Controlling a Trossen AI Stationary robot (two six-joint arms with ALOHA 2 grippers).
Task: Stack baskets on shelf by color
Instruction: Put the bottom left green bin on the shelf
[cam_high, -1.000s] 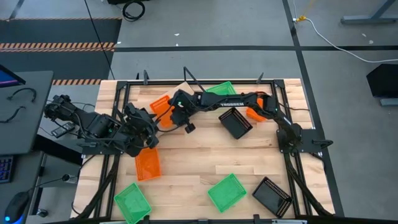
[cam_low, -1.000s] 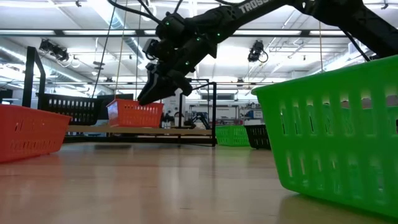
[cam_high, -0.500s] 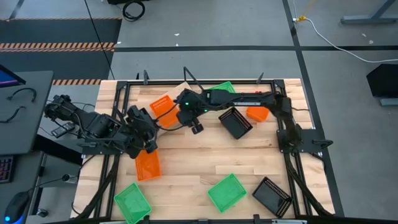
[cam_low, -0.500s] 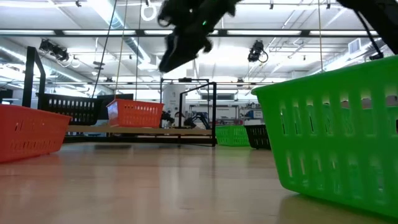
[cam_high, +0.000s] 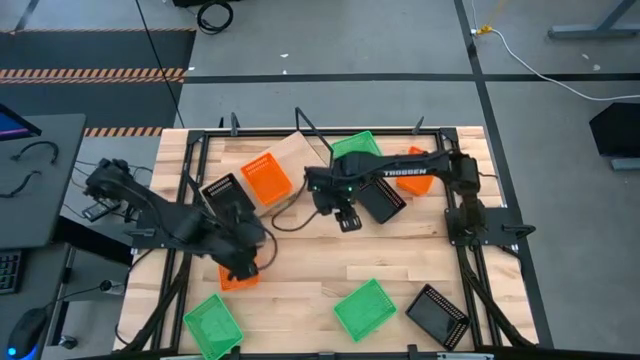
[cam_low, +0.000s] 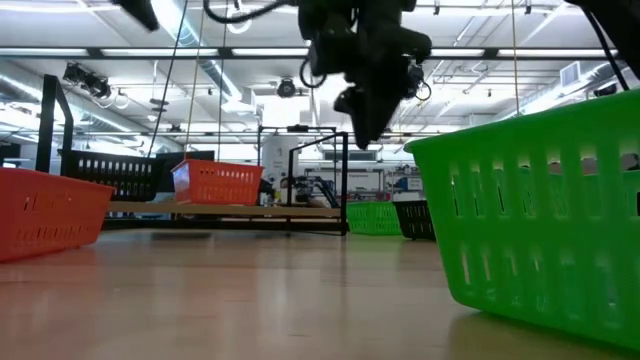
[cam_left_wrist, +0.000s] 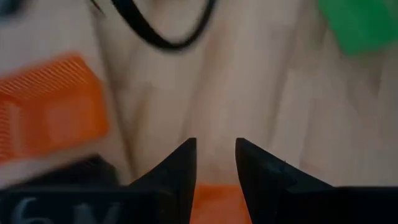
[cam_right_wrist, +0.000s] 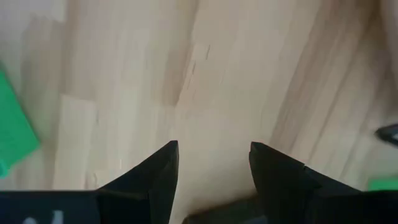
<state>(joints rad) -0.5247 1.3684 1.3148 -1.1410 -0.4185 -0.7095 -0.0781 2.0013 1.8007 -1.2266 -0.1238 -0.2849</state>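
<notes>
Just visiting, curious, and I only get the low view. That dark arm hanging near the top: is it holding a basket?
Observer: No. The right wrist view shows the right gripper, fingers open, over bare tabletop.
Operator: Where's the other arm?
Observer: The high view puts the left gripper at an orange basket, left of centre.
Operator: Any baskets I'm missing?
Observer: A black basket at the front right corner, beside your big green basket.
</notes>
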